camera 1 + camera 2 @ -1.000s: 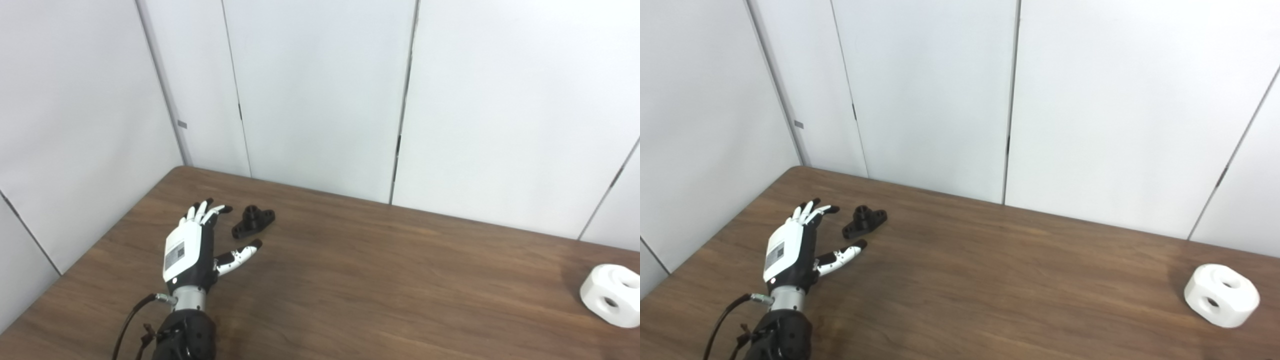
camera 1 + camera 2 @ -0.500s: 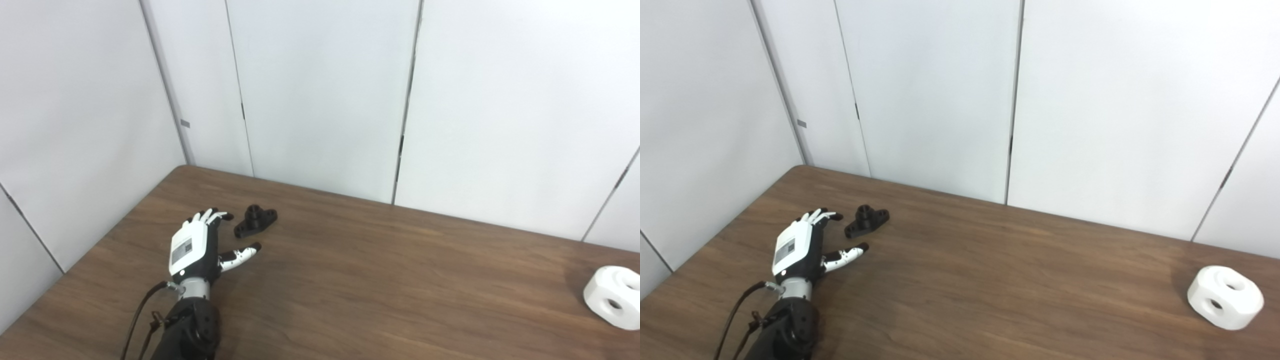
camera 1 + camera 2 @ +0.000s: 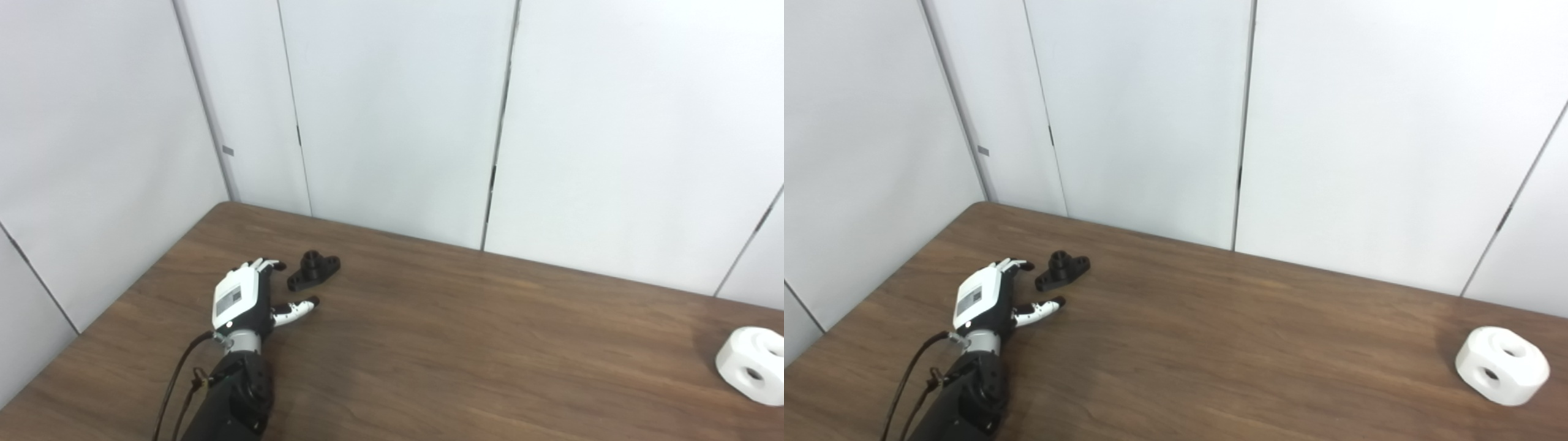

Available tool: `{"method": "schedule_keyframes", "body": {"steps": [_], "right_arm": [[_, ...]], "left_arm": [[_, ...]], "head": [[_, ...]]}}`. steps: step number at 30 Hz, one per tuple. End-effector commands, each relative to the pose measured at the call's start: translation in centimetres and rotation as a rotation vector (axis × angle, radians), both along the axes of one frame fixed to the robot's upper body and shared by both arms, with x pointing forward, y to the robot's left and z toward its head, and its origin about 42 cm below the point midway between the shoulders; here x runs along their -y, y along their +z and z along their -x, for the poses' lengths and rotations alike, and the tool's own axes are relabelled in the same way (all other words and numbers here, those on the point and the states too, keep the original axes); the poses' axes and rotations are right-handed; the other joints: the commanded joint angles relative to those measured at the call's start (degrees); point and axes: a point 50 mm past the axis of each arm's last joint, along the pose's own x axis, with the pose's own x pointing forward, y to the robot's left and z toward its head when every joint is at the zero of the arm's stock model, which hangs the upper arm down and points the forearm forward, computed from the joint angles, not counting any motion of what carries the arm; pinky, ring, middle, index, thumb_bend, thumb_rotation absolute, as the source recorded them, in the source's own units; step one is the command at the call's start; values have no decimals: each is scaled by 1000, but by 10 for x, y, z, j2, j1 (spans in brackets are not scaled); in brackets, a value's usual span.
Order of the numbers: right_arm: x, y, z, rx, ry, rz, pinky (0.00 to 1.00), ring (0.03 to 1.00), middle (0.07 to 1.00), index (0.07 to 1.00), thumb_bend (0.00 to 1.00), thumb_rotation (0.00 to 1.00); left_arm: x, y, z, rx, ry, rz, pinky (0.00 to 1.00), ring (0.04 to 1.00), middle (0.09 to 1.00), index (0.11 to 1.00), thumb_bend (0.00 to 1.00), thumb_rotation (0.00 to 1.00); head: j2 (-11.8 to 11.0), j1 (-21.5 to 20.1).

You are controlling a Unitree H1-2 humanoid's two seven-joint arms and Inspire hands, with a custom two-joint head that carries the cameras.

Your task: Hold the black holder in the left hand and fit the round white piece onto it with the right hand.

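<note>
**Left robot hand poised beside the black holder, grasp not yet made**

The step in hand is the first one: taking up the black holder (image 3: 313,270). The left robot hand (image 3: 240,300) lies low over the table (image 3: 465,343), released and holding nothing, its fingers (image 3: 264,265) spread forward and its thumb (image 3: 296,306) stretched out to the side. The holder sits flat on the table just ahead of the thumb and just beside the fingertips, apart from both as far as can be told. The forearm runs in from the bottom edge, wrist straight, back of the hand facing up.

The next move likely calls for a short reach forward and toward the thumb side, then closing around the holder's raised collar.

The round white piece (image 3: 1502,373) rests well apart, far off to the hand's thumb side. The right robot hand is out of sight.
</note>
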Motion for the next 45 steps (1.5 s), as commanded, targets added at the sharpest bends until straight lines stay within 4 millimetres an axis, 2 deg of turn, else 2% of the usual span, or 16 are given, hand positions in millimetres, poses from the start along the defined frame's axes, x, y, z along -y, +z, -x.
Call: {"method": "schedule_keyframes", "body": {"steps": [1,14,20,28,38,45], "right_arm": [[-10,-24,17,-81,-16,-53,1000,1000,1000,1000,658,1000],[-13,-23,18,-75,-14,-55,1000,1000,1000,1000,619,1000],[-15,-23,18,-77,-17,-53,1000,1000,1000,1000,653,1000],[-14,-23,16,-73,19,-38,1000,1000,1000,1000,604,1000],[-15,-22,17,-81,14,-56,1000,1000,1000,1000,557,1000],[-15,-21,18,-81,17,-62,1000,1000,1000,1000,562,1000]], "left_arm": [[-12,31,-18,76,2,-51,1000,959,916,788,852,410],[-10,40,-41,29,-18,21,1000,964,922,797,850,423],[-7,39,-46,22,-24,12,992,957,913,786,852,422],[-4,37,-48,5,-29,11,995,958,915,777,844,435],[-4,35,-47,-6,-27,-16,995,959,905,728,827,391],[-5,35,-44,3,-33,-22,1000,954,895,705,819,354]], "head": [[0,1],[3,-6],[4,-9],[5,-10],[9,-10],[12,-10]]}}
